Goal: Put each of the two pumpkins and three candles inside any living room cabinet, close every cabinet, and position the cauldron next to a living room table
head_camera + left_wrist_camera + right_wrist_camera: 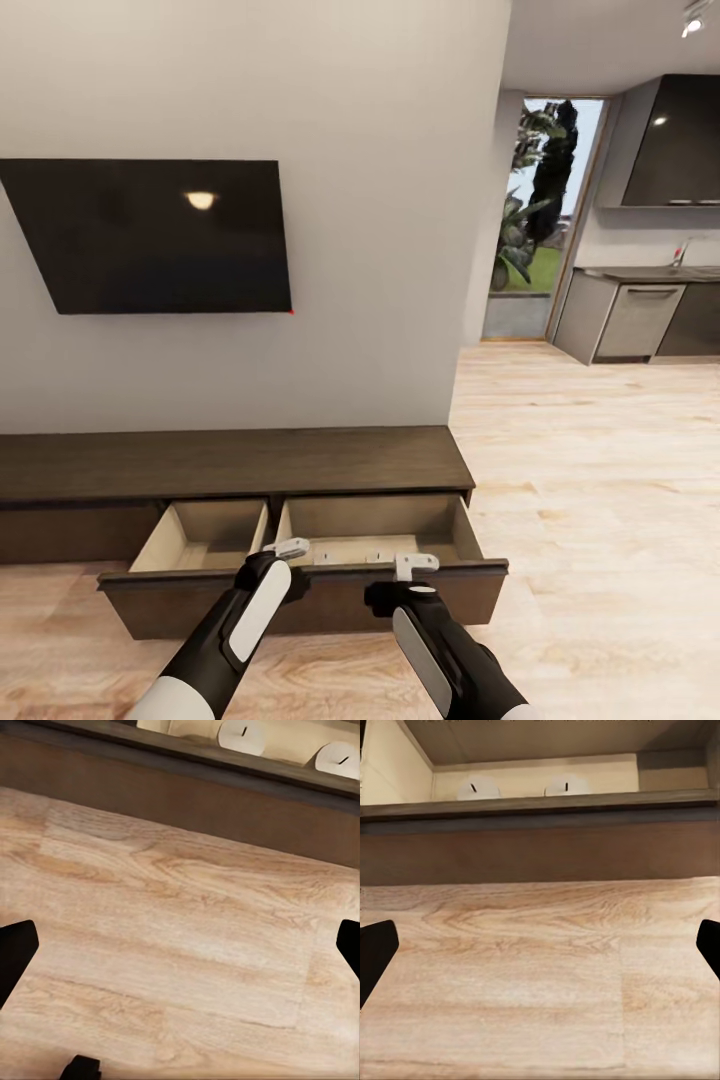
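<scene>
Head view: low dark-brown cabinet (pixel 230 462) runs along the wall from 9 o'clock to centre, under a wall-mounted black TV (pixel 155 235) at 10 o'clock. Its wide drawer (pixel 300 590) is pulled out toward the robot, light beige inside, split by a divider into two bays. Two candles (pixel 345 556) lie low in the right bay, close behind the drawer front, mostly hidden from this angle. Left gripper (pixel 291 548) hangs over the front lip near 6 o'clock; right gripper (pixel 416 564) sits just beside it toward 5 o'clock, also over the lip. Left wrist view: dark fingertips (pixel 15 952) sit wide at the frame edges with bare wood floor (pixel 180 945) between, so released, grasping nothing; the two pale round candle tops (pixel 244 736) show beyond the drawer front. Right wrist view: fingertips (pixel 375 949) likewise spread wide, nothing between; both candles (pixel 478 789) stand side by side, apart, near the drawer's front wall. Kitchen units (pixel 640 315) sit far off at 2 o'clock.
</scene>
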Robot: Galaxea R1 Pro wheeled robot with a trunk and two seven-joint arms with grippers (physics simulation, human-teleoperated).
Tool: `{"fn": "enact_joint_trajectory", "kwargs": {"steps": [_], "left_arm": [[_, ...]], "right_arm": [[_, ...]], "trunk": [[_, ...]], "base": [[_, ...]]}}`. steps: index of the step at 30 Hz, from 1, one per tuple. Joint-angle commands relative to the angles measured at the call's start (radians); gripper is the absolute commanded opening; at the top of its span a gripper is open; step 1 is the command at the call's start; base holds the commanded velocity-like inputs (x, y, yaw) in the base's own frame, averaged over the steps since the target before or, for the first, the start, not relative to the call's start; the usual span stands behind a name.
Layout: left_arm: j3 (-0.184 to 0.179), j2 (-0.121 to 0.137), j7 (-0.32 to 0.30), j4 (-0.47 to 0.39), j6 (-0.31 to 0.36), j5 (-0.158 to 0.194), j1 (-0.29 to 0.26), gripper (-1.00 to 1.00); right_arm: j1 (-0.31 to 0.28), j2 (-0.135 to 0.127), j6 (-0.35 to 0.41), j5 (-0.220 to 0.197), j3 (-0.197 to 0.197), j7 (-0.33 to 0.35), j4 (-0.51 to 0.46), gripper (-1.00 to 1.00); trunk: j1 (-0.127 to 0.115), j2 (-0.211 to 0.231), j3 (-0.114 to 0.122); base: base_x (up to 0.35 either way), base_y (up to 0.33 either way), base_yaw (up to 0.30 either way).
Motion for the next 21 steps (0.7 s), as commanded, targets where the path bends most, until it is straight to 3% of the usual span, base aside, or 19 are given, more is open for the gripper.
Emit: {"fn": "enact_joint_trajectory", "kwargs": {"steps": [1, 7, 12, 14, 17, 21], "left_arm": [[-0.002, 0.000, 0.011, -0.001, 0.001, 0.011, -0.001, 1.00], [0.009, 0.006, 0.010, 0.003, 0.018, 0.012, -0.001, 1.00], [0.071, 0.021, 0.002, 0.071, 0.022, 0.013, -0.001, 1.00], [0.079, 0.042, 0.000, 0.093, 0.022, 0.013, -0.001, 1.00], [0.086, 0.094, -0.010, 0.164, 0.020, 0.017, -0.001, 1.00], [0.086, 0.127, -0.076, 0.280, 0.011, 0.013, -0.001, 1.00]], "right_arm": [[-0.001, 0.000, 0.002, -0.009, 0.002, -0.009, -0.001, 1.00], [-0.001, 0.000, 0.004, -0.009, 0.002, -0.009, -0.001, 1.00], [-0.001, 0.000, 0.013, -0.008, -0.001, -0.013, -0.003, 1.00], [-0.001, 0.000, 0.024, -0.009, -0.002, -0.013, -0.002, 1.00], [-0.001, 0.000, 0.030, -0.009, -0.004, -0.013, -0.002, 1.00], [-0.001, 0.000, 0.045, -0.009, -0.004, -0.013, -0.002, 1.00]], "trunk": [[-0.004, 0.007, 0.002], [-0.027, 0.049, 0.020], [-0.046, 0.084, 0.036], [-0.054, 0.098, 0.042], [-0.065, 0.119, 0.051], [-0.081, 0.147, 0.064]], "base": [[-0.005, 0.000, 0.000], [-0.001, 0.000, 0.000], [0.000, 0.000, 0.000], [0.000, 0.000, 0.000], [0.000, 0.000, 0.000], [0.000, 0.000, 0.000]]}}
